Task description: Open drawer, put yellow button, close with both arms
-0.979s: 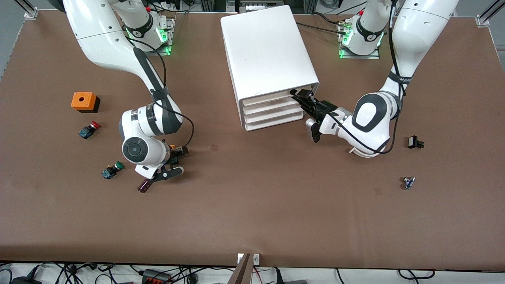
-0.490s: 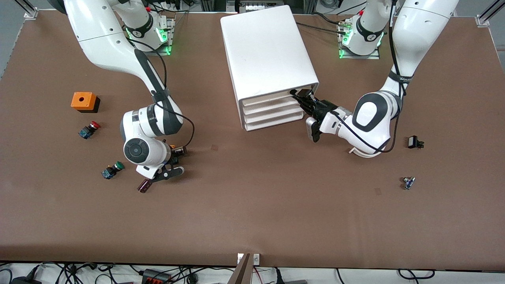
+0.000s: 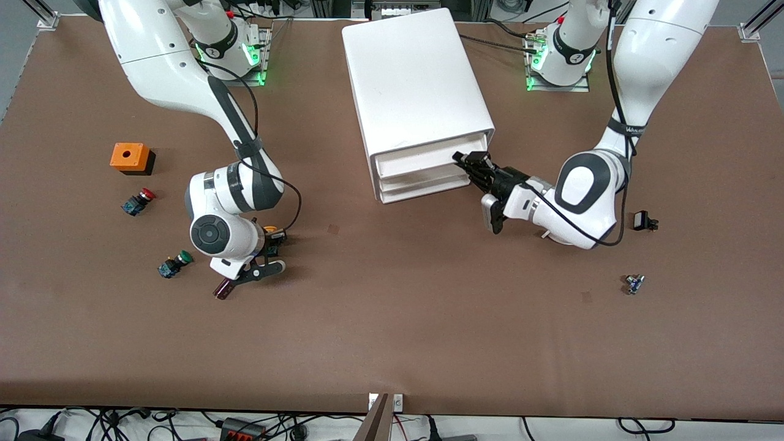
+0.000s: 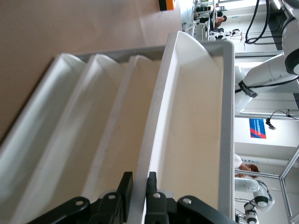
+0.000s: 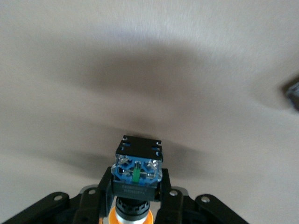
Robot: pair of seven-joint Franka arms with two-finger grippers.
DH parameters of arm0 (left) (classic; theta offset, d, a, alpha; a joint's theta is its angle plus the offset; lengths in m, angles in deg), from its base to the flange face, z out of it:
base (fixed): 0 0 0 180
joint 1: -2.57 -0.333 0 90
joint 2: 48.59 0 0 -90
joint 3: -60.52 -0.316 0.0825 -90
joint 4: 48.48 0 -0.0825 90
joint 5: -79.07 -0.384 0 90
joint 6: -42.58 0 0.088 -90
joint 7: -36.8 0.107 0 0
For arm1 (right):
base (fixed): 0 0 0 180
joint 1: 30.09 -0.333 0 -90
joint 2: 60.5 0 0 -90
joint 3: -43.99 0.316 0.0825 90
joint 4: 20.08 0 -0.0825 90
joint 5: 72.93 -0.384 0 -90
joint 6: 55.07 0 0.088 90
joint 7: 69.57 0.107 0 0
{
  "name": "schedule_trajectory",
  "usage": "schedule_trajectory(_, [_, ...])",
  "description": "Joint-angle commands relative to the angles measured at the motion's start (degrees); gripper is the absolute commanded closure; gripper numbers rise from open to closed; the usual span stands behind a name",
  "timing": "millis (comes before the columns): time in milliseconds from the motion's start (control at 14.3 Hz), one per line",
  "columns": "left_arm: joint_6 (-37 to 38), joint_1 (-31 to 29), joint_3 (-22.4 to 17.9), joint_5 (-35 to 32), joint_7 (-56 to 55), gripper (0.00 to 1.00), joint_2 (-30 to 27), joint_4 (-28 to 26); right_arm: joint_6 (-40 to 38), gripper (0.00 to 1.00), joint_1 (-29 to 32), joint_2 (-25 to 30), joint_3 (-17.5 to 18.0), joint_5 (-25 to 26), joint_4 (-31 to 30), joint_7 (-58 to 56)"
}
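Brown table with both arms engaged: top drawer started, yellow button gripped.

At upper centre of the front view, the left gripper [image 3: 468,160] is pinched tight on the front lip of the drawer [image 3: 418,162], which has slid slightly out of the cabinet [image 3: 410,79] since a second ago, so opening is under way. At centre-left, the right gripper [image 3: 271,240] has just clamped onto the yellow button [image 5: 137,173], not yet raised off the table [image 3: 392,318]. That arm's wrist hides most of the button from the front; only its cap edge shows.
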Motion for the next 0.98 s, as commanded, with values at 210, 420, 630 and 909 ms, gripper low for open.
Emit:
schedule_trajectory(210, [-0.7,-0.2,-2.9,-0.1,-1.8,0.98,8.6,12.1,-6.7,1.00,-0.4,3.0,0.0,-0.9,7.4,0.0])
schedule_trajectory(420, [-1.5,-0.2,-3.2,-1.0,-1.9,0.74,8.6,12.8,-15.6,1.00,-0.6,3.0,0.1,-0.8,16.5,0.0])
schedule_trajectory(630, [-1.1,-0.8,-3.2,-1.0,-2.1,0.00,7.9,12.9,-23.0,1.00,-1.8,2.9,0.0,-0.7,25.6,0.0])
schedule_trajectory(909, [0.5,-2.1,-3.2,-1.6,-10.1,0.00,4.7,13.1,-27.4,1.00,-5.1,3.0,-0.2,-0.8,29.7,0.5])
